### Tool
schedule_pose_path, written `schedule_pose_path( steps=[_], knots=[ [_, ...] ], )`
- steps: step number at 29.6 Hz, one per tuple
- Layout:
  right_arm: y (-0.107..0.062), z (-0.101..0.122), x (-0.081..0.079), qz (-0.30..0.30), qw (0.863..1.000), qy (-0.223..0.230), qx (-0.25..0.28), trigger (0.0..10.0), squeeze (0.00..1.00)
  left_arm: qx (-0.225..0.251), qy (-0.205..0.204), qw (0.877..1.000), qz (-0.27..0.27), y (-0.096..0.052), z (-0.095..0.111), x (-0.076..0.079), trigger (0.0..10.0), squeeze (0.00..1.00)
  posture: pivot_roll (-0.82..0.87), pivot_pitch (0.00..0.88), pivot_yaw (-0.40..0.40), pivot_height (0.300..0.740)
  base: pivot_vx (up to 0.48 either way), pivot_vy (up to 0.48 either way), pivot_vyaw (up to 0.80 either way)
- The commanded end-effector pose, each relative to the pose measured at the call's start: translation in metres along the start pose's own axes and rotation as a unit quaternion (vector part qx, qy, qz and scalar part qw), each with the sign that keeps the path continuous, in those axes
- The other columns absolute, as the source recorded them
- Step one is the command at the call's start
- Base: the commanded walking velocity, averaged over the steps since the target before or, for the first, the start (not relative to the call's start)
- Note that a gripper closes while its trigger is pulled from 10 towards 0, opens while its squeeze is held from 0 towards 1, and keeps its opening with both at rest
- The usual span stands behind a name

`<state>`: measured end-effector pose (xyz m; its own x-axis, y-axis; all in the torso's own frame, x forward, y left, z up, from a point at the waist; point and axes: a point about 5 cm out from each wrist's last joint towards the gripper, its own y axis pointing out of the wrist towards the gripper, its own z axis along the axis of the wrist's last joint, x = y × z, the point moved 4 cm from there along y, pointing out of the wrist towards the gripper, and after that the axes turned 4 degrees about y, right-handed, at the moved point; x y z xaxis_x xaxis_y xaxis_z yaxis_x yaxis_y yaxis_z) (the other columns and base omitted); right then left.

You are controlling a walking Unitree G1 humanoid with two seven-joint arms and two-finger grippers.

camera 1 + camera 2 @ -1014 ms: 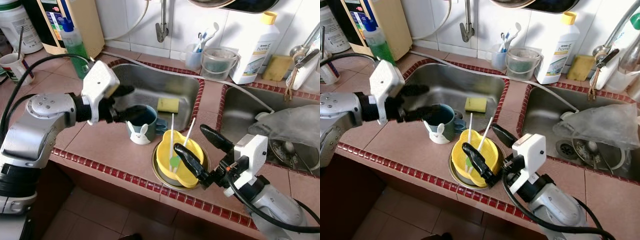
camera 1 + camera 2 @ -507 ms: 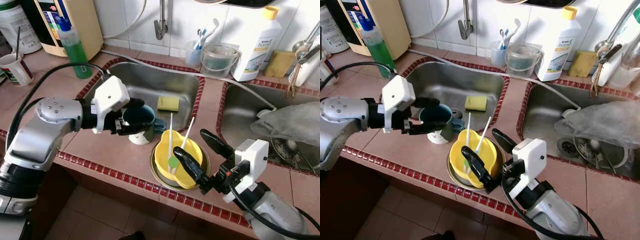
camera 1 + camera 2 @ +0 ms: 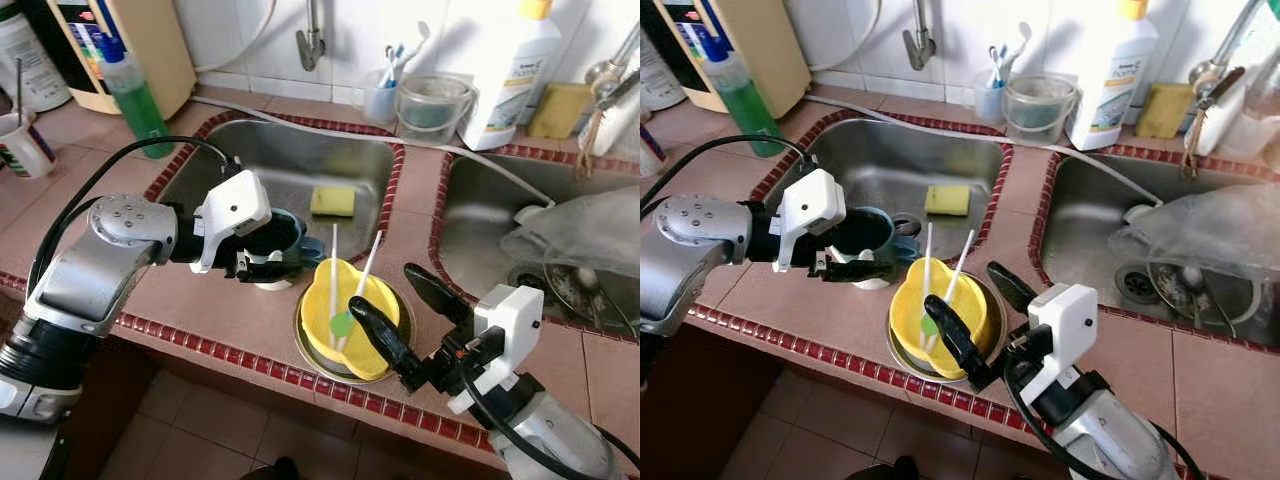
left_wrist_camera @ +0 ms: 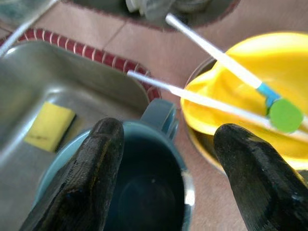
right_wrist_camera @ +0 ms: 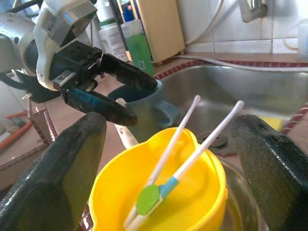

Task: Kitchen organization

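A teal mug [image 3: 872, 230] with a white rabbit figure on its side stands on the tiled counter at the sink's front edge. My left gripper [image 3: 283, 247] is open at its rim, one finger over the mouth and the other outside near the handle. Just right of the mug, a yellow bowl [image 3: 345, 320] sits in a shallow metal dish and holds two white sticks, one with a green disc. My right gripper [image 3: 405, 315] is open, and one finger is over the bowl's right edge and the other off to its right, without touching it.
A yellow sponge [image 3: 332, 201] lies in the left sink [image 3: 250, 160]. A green soap bottle [image 3: 130, 95] stands at the back left. A toothbrush cup [image 3: 380, 95], a clear tub [image 3: 430, 105] and a white detergent bottle [image 3: 510, 70] line the back. A plastic bag [image 3: 580, 235] fills the right sink.
My left gripper has come forward and down over the mug, its fingers now at the rim. The camera has shifted slightly. The right gripper stays at the yellow bowl.
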<state>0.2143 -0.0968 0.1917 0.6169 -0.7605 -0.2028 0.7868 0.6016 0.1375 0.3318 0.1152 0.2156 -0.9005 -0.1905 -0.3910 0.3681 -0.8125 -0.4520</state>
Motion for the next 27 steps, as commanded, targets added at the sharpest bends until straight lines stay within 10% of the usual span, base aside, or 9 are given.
schedule_pose_path(
  steps=[1,18,20,21,23,27],
  knots=[
    [-0.001,0.002,-0.005,0.006,1.000,0.001,0.002,10.0,0.00,-0.024,0.000,1.000,-0.002,-0.003,-0.006,-0.001,10.0,0.00,-0.15,0.194,0.111,0.740,0.000,0.000,0.00],
    [-0.001,0.001,-0.004,0.009,1.000,0.001,-0.001,10.0,0.00,-0.055,0.027,0.998,-0.015,-0.018,-0.004,-0.003,10.0,0.00,-0.14,0.183,0.103,0.740,0.000,0.000,0.00],
    [-0.001,0.001,-0.004,0.010,1.000,0.000,-0.001,10.0,0.00,-0.057,0.032,0.998,-0.023,-0.019,-0.003,-0.001,7.7,0.00,-0.14,0.178,0.101,0.740,0.000,0.000,0.00],
    [-0.001,0.002,-0.004,0.010,1.000,-0.001,0.000,10.0,0.00,-0.060,0.036,0.997,-0.028,-0.020,-0.004,0.000,4.1,0.00,-0.14,0.177,0.101,0.740,0.000,0.000,0.00],
    [0.000,0.002,-0.003,0.011,1.000,-0.001,0.000,10.0,0.00,-0.066,0.045,0.996,-0.042,-0.021,-0.005,0.003,0.0,0.00,-0.14,0.175,0.103,0.740,0.000,0.000,0.00],
    [0.000,0.002,-0.004,0.011,1.000,-0.002,0.001,10.0,0.00,-0.078,0.054,0.994,-0.061,-0.024,-0.007,0.007,0.0,0.00,-0.14,0.173,0.107,0.740,0.000,0.000,0.00]
  ],
)
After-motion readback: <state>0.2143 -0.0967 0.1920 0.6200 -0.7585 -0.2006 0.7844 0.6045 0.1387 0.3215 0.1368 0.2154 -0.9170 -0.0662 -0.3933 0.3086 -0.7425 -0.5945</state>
